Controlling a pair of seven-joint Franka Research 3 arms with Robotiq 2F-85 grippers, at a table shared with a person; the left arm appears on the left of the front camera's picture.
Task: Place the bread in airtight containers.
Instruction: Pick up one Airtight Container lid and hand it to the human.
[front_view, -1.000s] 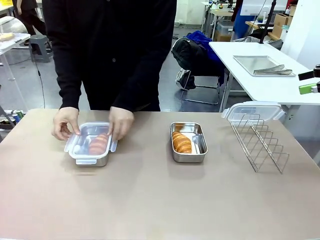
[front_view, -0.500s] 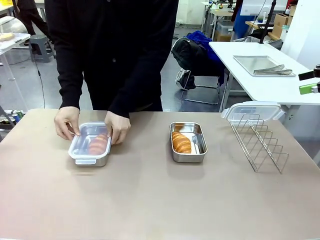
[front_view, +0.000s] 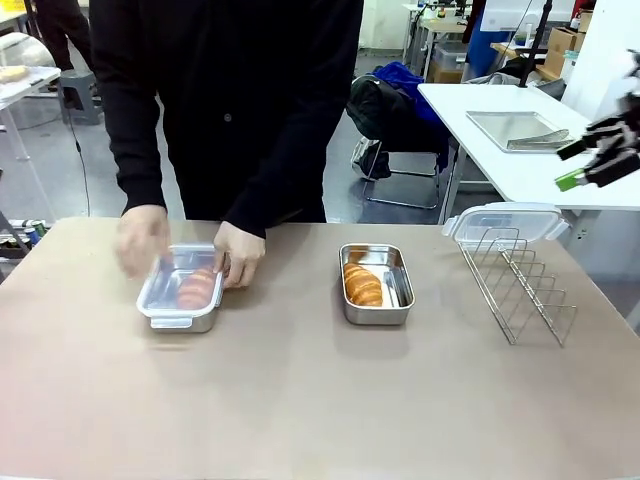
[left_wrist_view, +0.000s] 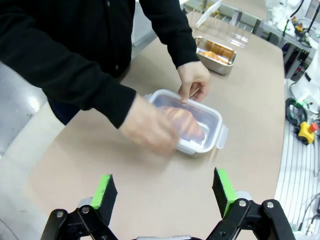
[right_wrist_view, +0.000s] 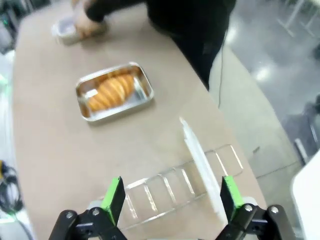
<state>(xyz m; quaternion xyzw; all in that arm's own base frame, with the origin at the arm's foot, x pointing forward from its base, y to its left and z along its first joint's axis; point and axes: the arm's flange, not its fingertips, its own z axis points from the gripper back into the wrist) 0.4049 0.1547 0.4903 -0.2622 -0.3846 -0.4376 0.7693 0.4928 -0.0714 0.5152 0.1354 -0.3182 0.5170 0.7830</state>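
On the left of the table stands a steel container (front_view: 160, 309) with a clear lid on it and a croissant (front_view: 198, 288) inside. The person's hands (front_view: 240, 252) rest on its lid; one hand is blurred with motion. A second container (front_view: 378, 313) in the middle is uncovered and holds the other croissant (front_view: 363, 284). My left gripper (left_wrist_view: 164, 187) hovers open, facing the lidded container (left_wrist_view: 218, 135). My right gripper (front_view: 582, 162) hangs open in the air at the far right; it looks down on the uncovered container (right_wrist_view: 144, 102) and its croissant (right_wrist_view: 111, 90).
A wire rack (front_view: 520, 285) stands at the table's right, with a spare clear lid (front_view: 505, 222) leaning at its far end. Behind it, a white table carries a flat metal tray (front_view: 515, 130) with tongs. A dark bag lies on a chair beyond the table.
The person's hands have shifted along the lid, which now sits flatter on the left container. My right gripper has swung leftward into the picture at the right edge.
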